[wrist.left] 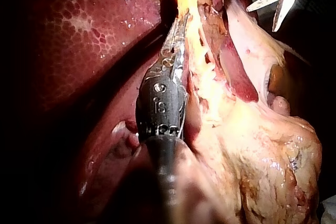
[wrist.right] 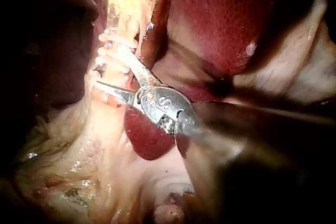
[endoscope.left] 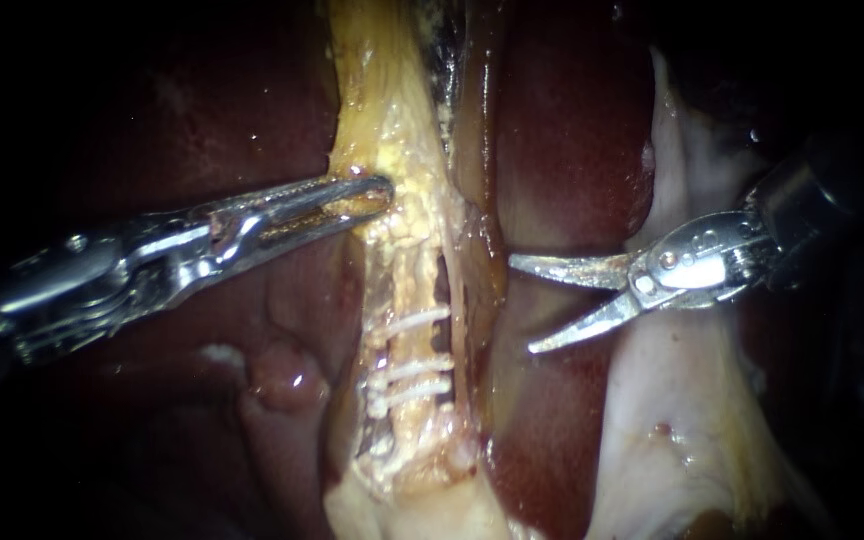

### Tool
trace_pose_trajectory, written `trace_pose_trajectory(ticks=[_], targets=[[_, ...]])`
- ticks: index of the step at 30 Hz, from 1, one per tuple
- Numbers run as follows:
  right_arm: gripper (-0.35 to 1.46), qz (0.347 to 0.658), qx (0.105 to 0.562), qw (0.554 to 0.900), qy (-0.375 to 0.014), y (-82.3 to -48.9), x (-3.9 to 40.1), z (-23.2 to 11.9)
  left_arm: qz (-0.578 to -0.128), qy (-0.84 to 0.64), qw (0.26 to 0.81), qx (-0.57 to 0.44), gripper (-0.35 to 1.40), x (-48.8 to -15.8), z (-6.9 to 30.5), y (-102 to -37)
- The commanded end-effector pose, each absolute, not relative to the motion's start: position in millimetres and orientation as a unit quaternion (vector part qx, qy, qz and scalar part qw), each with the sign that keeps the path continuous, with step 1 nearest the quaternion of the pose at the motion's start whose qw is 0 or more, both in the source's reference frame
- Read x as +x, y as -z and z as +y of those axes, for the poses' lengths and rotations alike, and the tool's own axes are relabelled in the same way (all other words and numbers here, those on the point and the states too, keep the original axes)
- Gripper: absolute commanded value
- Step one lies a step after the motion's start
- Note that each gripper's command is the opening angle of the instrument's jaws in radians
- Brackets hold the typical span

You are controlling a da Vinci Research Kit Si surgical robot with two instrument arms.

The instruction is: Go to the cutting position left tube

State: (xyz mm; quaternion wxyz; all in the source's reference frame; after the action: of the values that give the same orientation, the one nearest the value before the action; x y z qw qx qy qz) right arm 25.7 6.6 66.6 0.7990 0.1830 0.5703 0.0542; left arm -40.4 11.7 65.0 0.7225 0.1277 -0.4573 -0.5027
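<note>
- Jaws of my left instrument (endoscope.left: 386, 194) were clamped on yellow tissue (endoscope.left: 377, 110) just above the clips (endoscope.left: 410, 322) (one jaw pressed on it from each side).
- My right instrument (endoscope.left: 522, 306) ended in two curved blades, spread wide with nothing between them.
- Those blade tips hung over the liver (endoscope.left: 552, 150), near the tube (endoscope.left: 414, 285) but apart from it in the endoscope view.
- The tube ran down the middle between both instruments, crossed by the white clips; I could not tell whether it was the left one.
</note>
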Motion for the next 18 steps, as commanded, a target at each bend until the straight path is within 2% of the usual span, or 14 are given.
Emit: trace_pose_trajectory(ticks=[1,4,9,11,16,18], targets=[[1.43,0.571,0.185,0.798,-0.053,-66.5,25.7,6.6,-0.457,0.503,0.722,0.128,-0.35,-40.4,11.7,-64.9],[1.43,0.576,0.194,0.793,-0.043,-66.7,26.0,6.5,-0.457,0.502,0.722,0.131,-0.35,-40.0,12.2,-64.4],[1.43,0.575,0.241,0.780,-0.054,-67.5,27.4,5.3,-0.462,0.510,0.715,0.127,-0.35,-37.6,14.4,-62.0],[1.43,0.566,0.264,0.779,-0.057,-68.1,28.3,4.7,-0.467,0.514,0.710,0.120,-0.35,-36.3,15.4,-60.6],[1.40,0.510,0.326,0.794,-0.049,-70.2,31.1,2.8,-0.483,0.516,0.700,0.102,-0.35,-33.7,17.3,-57.2],[1.40,0.497,0.340,0.797,-0.048,-71.0,32.1,2.5,-0.487,0.516,0.698,0.096,-0.35,-32.8,17.7,-55.9]])
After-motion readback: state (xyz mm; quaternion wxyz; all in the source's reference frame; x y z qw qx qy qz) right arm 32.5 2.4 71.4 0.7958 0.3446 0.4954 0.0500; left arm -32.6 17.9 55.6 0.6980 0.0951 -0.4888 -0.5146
